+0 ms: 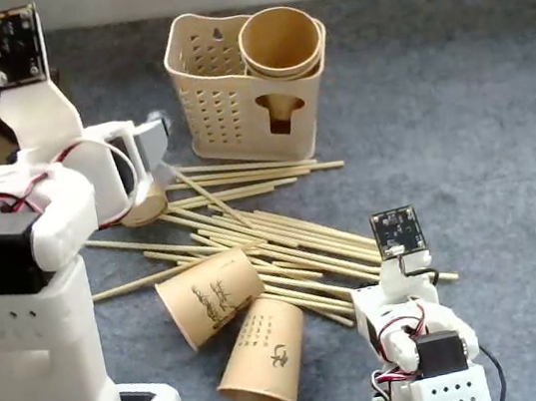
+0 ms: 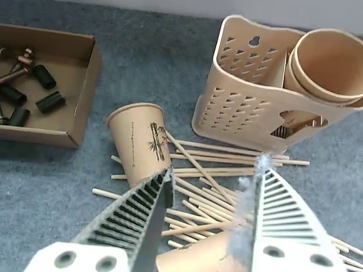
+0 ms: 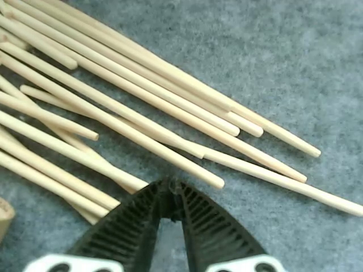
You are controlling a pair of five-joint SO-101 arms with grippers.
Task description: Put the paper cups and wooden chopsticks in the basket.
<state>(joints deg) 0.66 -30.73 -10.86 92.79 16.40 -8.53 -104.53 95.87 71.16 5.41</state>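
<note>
While both arms stood at the grey surface, the left pincer was spread wide with nothing between its fingers, above the scattered wooden chopsticks and near the basket. The right pincer was closed tight and empty, its tips just beside loose chopsticks. Nested paper cups sat in one end of the basket. A printed cup and a second cup lay on their sides, touching, at the edge of the chopstick pile. A third cup sat near the basket. A cardboard box of dark parts stood apart.
</note>
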